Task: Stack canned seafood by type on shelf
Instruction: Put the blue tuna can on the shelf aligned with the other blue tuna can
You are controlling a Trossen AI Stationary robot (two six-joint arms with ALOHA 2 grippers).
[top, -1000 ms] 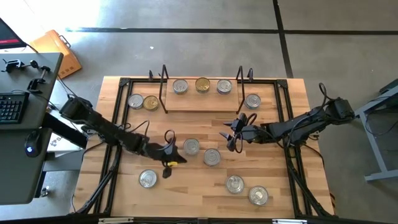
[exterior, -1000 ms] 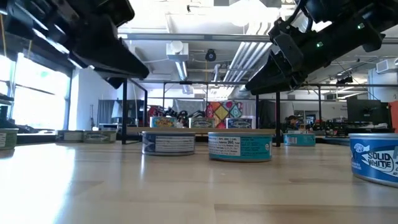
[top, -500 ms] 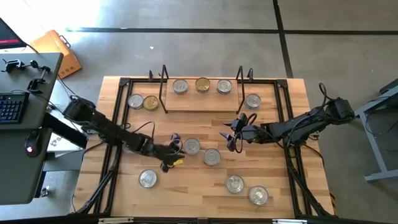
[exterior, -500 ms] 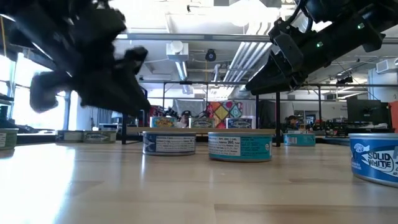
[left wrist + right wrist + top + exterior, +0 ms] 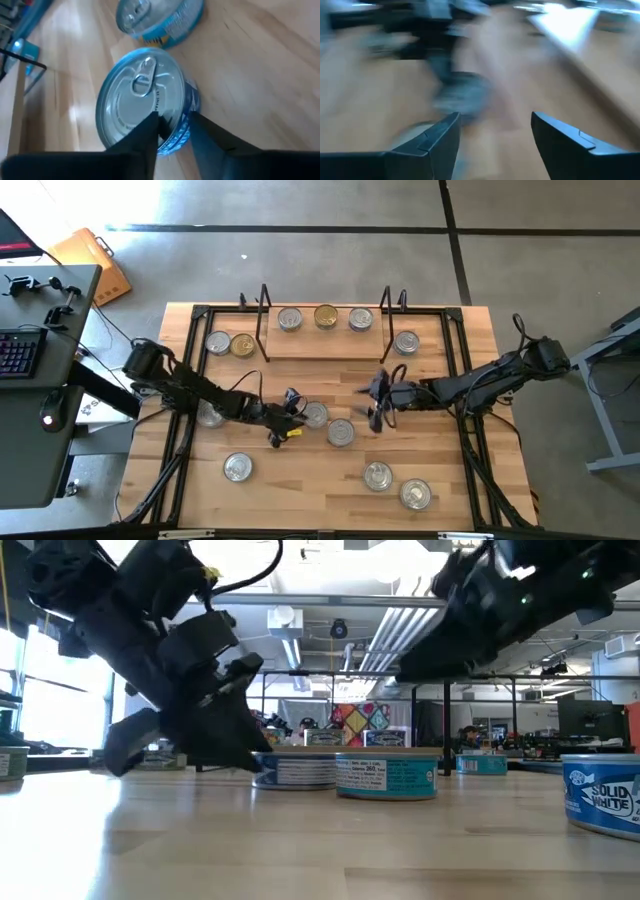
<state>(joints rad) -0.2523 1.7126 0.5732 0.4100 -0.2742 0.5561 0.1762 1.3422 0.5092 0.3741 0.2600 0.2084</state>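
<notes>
Silver tops are showing on most of the tins scattered over the wooden bench (image 5: 300, 490). The left hand (image 5: 290, 412) is reaching low into the middle of the bench, its fingers (image 5: 150, 137) sitting narrowly apart astride the near rim of a blue-labelled tin (image 5: 142, 102), one finger on the lid and one outside the wall; whether they are actually pinching it cannot be told. A second tin (image 5: 160, 20) is standing just beyond that one. The right hand (image 5: 376, 402) is hovering above the bench to the right of centre, its fingers (image 5: 440, 142) standing wide with nothing between them. The shelf (image 5: 325, 342) is sitting at the far side of the bench, carrying three tins in a row: a silver one (image 5: 290, 319), a gold one (image 5: 326, 316) and another silver one (image 5: 361, 319). More tins are resting left and right of the shelf and along the near side of the bench.
</notes>
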